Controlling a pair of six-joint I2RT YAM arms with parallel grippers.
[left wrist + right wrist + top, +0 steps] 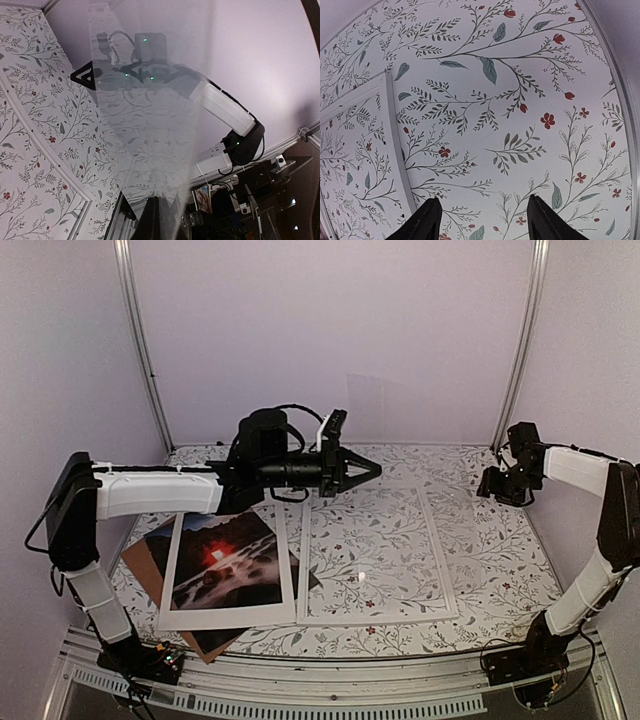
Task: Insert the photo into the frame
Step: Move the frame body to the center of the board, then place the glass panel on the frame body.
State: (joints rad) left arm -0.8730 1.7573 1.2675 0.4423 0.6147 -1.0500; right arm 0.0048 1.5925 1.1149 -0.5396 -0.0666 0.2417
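Observation:
The photo, a dark landscape with a red glow, lies at the front left, and a flat white mat rests over it. The white frame lies flat mid-table, its edge also in the left wrist view and the right wrist view. My left gripper hovers above the frame's far end, shut on a clear sheet that stands up from the fingers and mirrors the floral cloth. My right gripper is open over bare cloth at the right rear, holding nothing.
A brown backing board sticks out from under the photo at the front left. The floral tablecloth covers the table inside pale walls with metal corner posts. A faint outline right of the frame is the edge of the held clear sheet.

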